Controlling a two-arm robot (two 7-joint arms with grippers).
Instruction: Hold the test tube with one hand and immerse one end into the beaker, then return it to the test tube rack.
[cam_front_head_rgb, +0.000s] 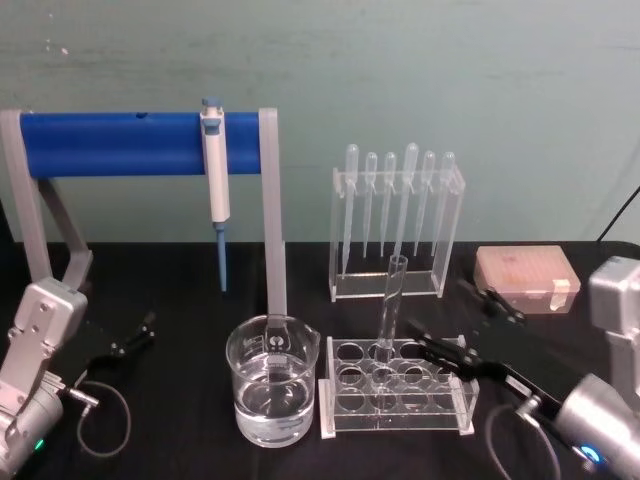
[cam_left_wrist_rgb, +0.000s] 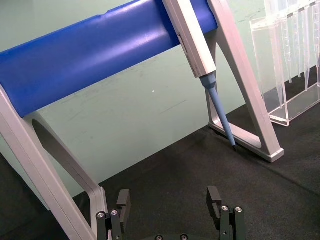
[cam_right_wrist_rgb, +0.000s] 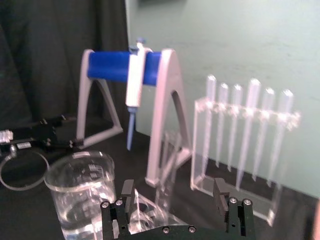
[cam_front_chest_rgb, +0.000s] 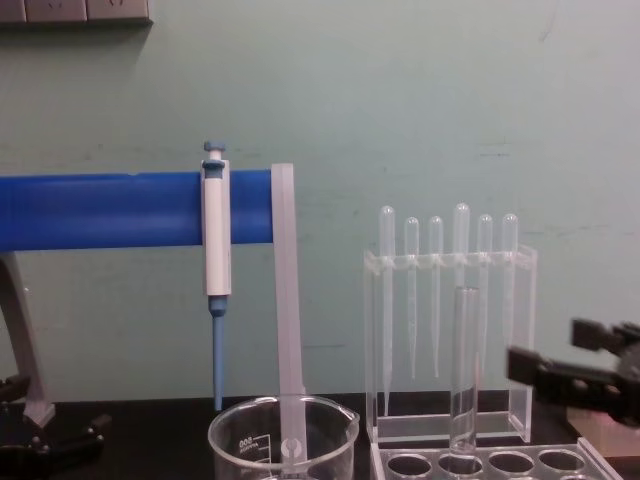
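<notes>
The test tube (cam_front_head_rgb: 392, 312) stands upright in a clear rack (cam_front_head_rgb: 345, 420), its rim leaning a little toward the back; it also shows in the chest view (cam_front_chest_rgb: 463, 370). Left of the rack is the beaker (cam_front_head_rgb: 272, 385), partly filled with clear liquid. My right gripper (cam_front_head_rgb: 440, 312) is open just right of the tube, at mid-height, not touching it. In the right wrist view the tube (cam_right_wrist_rgb: 167, 162) shows blurred ahead of the gap between the open fingers (cam_right_wrist_rgb: 220, 192), with the beaker (cam_right_wrist_rgb: 80, 190) off to one side. My left gripper (cam_front_head_rgb: 130, 342) rests open and empty at the table's left.
A blue-barred grey stand (cam_front_head_rgb: 110, 143) carries a white-and-blue micropipette (cam_front_head_rgb: 215, 170) behind the beaker. A clear holder with several plastic pipettes (cam_front_head_rgb: 395, 225) stands behind the rack. A pink tip box (cam_front_head_rgb: 525, 278) lies at the back right. A cable loops by the left arm.
</notes>
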